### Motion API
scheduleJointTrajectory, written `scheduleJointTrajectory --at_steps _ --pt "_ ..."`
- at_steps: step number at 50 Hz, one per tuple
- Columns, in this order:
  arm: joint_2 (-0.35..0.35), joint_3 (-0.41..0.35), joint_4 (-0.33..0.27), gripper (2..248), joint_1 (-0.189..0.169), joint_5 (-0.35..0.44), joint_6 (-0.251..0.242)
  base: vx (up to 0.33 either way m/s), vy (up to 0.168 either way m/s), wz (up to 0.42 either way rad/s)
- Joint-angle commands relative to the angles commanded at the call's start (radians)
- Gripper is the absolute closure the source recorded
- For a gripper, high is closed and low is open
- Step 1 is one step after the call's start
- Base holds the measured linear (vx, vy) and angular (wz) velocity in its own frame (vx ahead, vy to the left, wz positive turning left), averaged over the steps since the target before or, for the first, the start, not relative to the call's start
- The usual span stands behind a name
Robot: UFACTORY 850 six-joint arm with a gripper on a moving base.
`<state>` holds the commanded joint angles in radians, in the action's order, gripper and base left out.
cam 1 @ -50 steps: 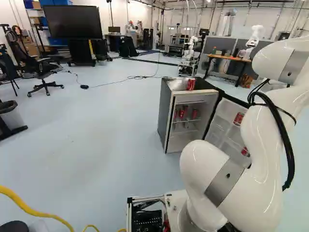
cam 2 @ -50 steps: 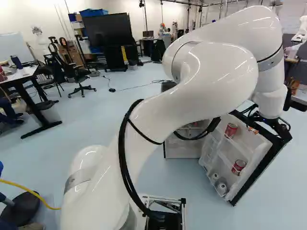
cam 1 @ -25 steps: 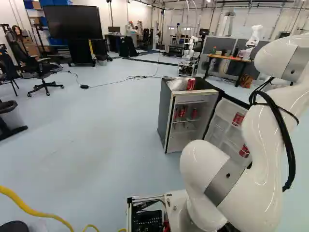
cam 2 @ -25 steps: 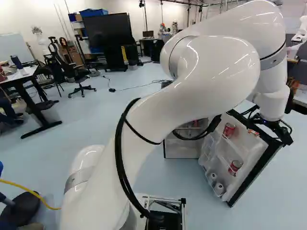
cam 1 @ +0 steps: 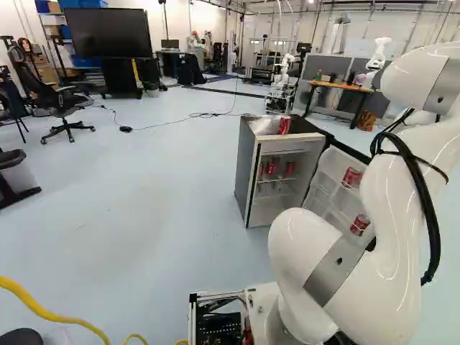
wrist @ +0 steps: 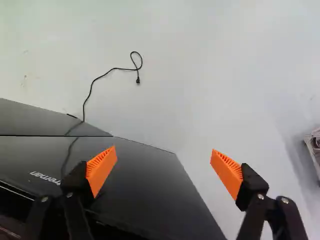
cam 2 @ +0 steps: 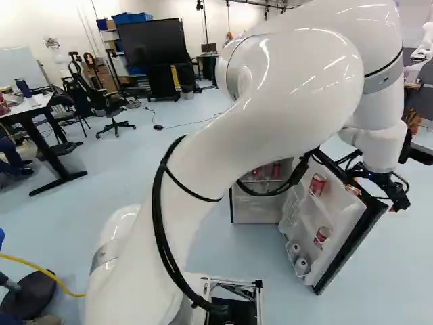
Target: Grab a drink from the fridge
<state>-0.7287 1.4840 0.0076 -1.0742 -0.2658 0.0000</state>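
Fridge door [cam 2: 350, 215] wide open, the white robot arm [cam 2: 284, 101] reaches across the lab, its black gripper [cam 2: 396, 202] poised just beyond the door's free edge, on the outer side, while the drinks sit across the door on its inner shelves. In the wrist view the gripper [wrist: 164, 167] stands wide open, its orange pads [wrist: 101, 169] well apart, holding nothing. A glossy dark panel [wrist: 145, 187] passes beneath one finger and stretches partway across the gap; pale floor [wrist: 200, 90] fills the rest, with a black cord [wrist: 112, 69] lying ahead. On the door's inner side, nearer the fridge cabinet [cam 1: 248, 172] than the gripper is, a red can [cam 2: 317, 184] occupies an upper shelf and a second red can [cam 2: 322, 236] a shelf below, with two pale-ended cans [cam 2: 301, 265] at the bottom. More red cans [cam 1: 271, 168] line a shelf inside the cabinet, farther from the gripper, and another can [cam 1: 284, 125] stands on top beside a crumpled clear bag [cam 1: 264, 126]. Which of these is the drink wanted cannot be told, nor whether the gripper touches the door.
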Motion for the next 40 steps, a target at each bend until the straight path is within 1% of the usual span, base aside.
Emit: scheduleJointTrajectory --at_steps 40 --pt "0.138 -0.203 0.000 3 0.004 0.000 0.000 0.000 0.000 0.000"
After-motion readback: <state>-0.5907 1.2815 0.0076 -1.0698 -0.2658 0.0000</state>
